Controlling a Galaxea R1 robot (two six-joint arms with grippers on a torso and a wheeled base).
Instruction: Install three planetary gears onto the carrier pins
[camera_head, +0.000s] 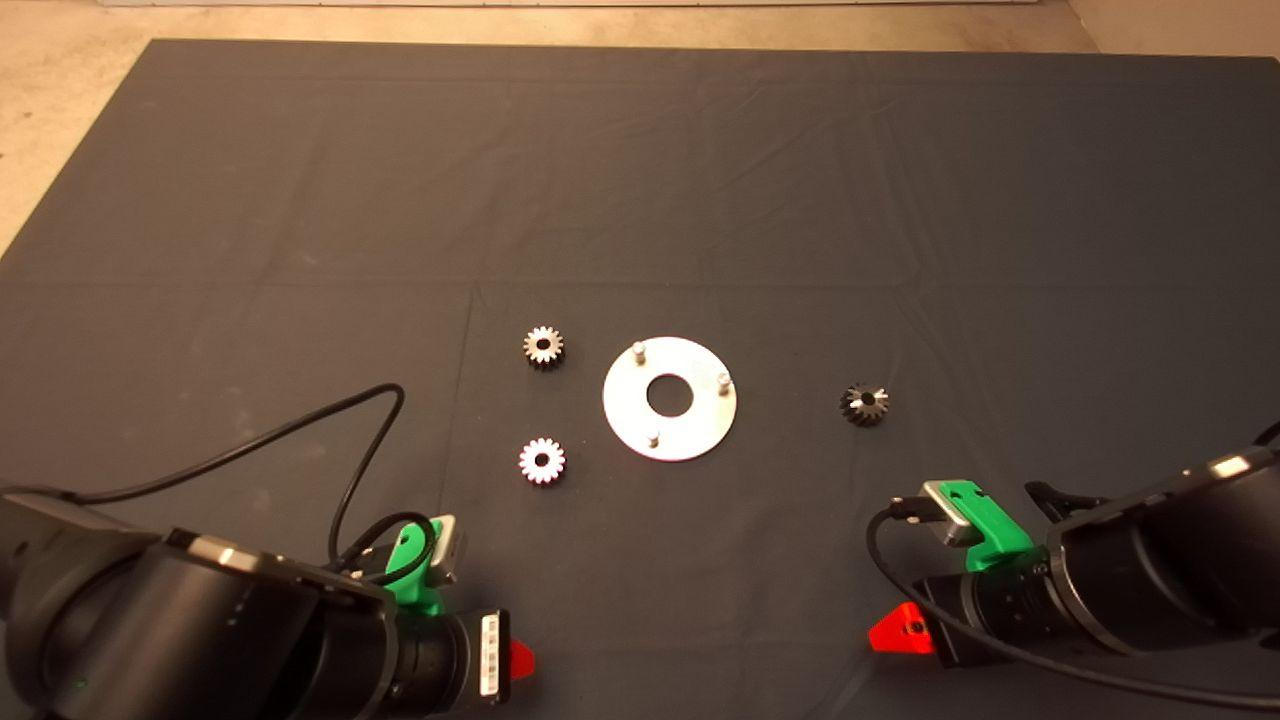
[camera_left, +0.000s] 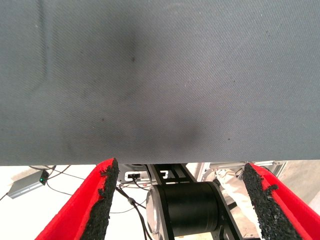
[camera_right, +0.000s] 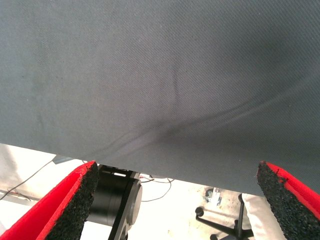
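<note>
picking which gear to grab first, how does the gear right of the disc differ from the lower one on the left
The right gear looks dark, almost black; the lower-left gear shines bright silvery-white. The right gear lies alone on its side of the disc, a little farther from it; the lower-left gear has another gear above it. Both lie flat on the mat, bore up, on no pin.

The head camera looks steeply down from above, taking in most of the mat (camera_head: 700, 200) — the arms enter at 7 and 4 o'clock. Each wrist camera sits close over the mat's near edge, facing down past it to the floor (camera_right: 165, 200); all three views share the mat.
</note>
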